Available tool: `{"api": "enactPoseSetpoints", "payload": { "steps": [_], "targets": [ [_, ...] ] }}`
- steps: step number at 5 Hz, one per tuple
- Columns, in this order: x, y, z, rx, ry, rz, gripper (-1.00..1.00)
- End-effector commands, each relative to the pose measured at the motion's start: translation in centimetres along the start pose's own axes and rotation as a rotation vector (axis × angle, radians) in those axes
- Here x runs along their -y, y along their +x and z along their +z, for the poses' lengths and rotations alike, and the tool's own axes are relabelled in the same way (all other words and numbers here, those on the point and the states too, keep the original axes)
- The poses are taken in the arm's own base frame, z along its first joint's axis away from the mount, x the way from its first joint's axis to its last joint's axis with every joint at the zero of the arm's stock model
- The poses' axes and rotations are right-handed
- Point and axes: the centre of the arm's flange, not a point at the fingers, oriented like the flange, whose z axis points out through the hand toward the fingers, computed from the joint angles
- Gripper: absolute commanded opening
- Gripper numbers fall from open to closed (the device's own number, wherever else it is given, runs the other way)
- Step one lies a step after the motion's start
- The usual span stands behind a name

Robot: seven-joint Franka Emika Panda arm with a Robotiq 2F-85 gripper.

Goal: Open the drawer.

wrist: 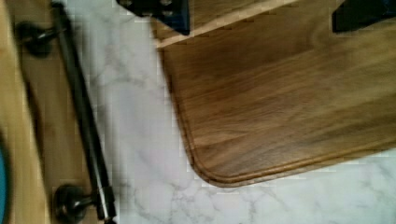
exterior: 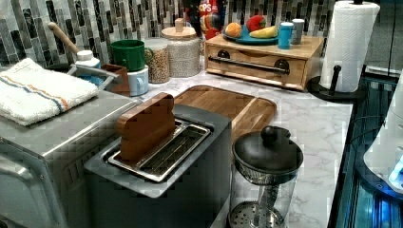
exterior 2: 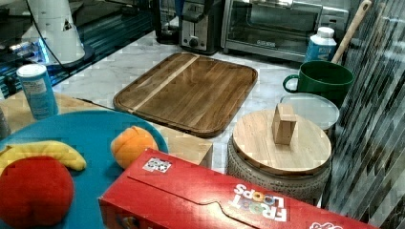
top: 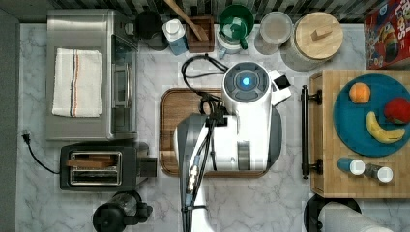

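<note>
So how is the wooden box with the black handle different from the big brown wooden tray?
The box is pale wood; the tray is dark brown. The box stands tall like a block, with a blue plate of fruit on top, while the tray lies flat and low on the counter with nothing on it. The box has a long black handle; the tray has none, just a raised rim and rounded corners. Both are wood and rest on the marble counter.
</note>
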Motion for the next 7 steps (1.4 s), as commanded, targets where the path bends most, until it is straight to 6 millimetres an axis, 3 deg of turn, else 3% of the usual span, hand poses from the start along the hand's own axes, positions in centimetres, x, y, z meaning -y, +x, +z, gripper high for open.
{"api": "enactPoseSetpoints", "payload": {
  "steps": [1, 4, 7],
  "targets": [
    [-4.7, -0.9, 1.0, -0.051, 0.009, -0.222, 1.0],
    [-9.2, 0.3, 3.7, -0.113, -0.004, -0.322, 1.0],
    [-11.0, 1.6, 7.9, -0.12, -0.013, -0.317, 1.0]
  ]
}}
